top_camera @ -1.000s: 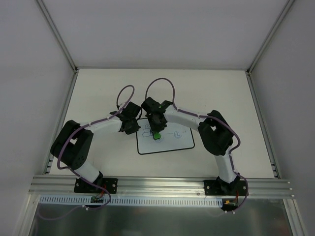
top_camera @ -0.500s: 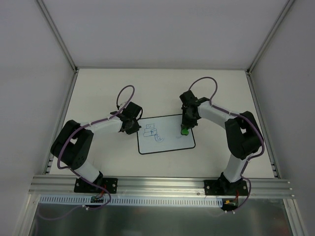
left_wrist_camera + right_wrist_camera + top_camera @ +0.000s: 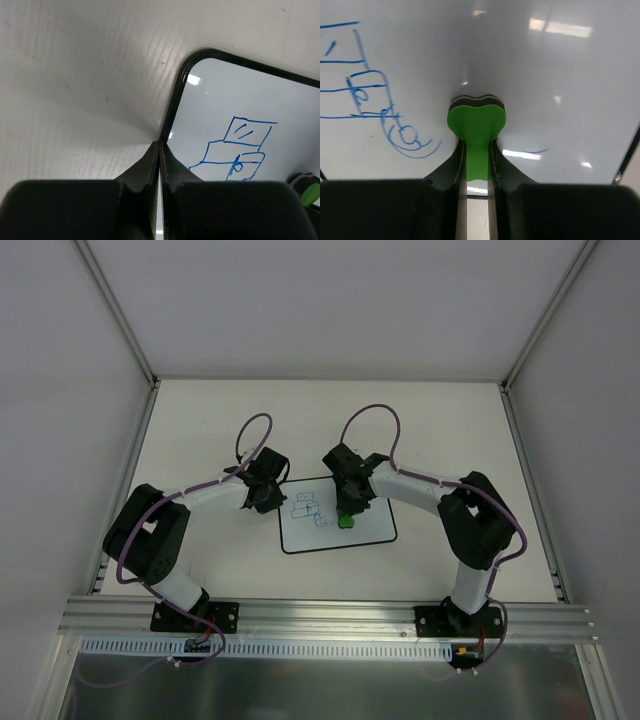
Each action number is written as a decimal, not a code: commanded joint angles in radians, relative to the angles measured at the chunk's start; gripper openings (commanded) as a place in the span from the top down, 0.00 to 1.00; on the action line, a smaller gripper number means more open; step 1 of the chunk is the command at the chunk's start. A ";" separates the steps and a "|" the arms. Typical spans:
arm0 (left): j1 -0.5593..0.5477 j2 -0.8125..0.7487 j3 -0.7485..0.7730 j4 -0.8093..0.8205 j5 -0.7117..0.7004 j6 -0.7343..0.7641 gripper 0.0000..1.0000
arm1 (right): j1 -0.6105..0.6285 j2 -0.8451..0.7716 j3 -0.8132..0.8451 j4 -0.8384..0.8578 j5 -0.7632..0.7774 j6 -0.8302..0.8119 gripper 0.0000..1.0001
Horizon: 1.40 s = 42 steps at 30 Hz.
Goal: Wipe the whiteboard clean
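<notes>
The whiteboard (image 3: pixel 365 530) lies flat on the table, with blue line doodles (image 3: pixel 308 508) on its left half and a bare right half. My right gripper (image 3: pixel 346 510) is shut on the green eraser (image 3: pixel 345 522) and presses it on the board's middle. In the right wrist view the eraser (image 3: pixel 476 119) sits between my fingers (image 3: pixel 454 165), just right of the doodles (image 3: pixel 370 95) on the whiteboard (image 3: pixel 560 75). My left gripper (image 3: pixel 264 496) is shut, its tips (image 3: pixel 159 146) touching the board's black left edge (image 3: pixel 172 107).
White walls with metal posts enclose the table on three sides. An aluminium rail (image 3: pixel 330 618) runs along the near edge, carrying both arm bases. A faint blue stroke (image 3: pixel 536 150) shows on the board right of the eraser.
My right gripper swept the eraser right across the board, then back left to its middle. The doodles on the right half are gone. The left arm has not moved.
</notes>
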 commanded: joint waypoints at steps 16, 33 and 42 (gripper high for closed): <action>-0.010 0.001 0.015 -0.012 -0.009 -0.030 1.00 | -0.012 0.078 0.008 -0.121 0.034 0.062 0.99; -0.010 -0.137 0.052 -0.021 -0.060 0.097 0.45 | -0.002 -0.087 0.093 -0.107 0.086 -0.001 0.43; -0.061 -0.194 0.157 -0.076 -0.005 0.153 0.13 | -0.269 -0.325 -0.162 0.004 -0.041 -0.165 0.44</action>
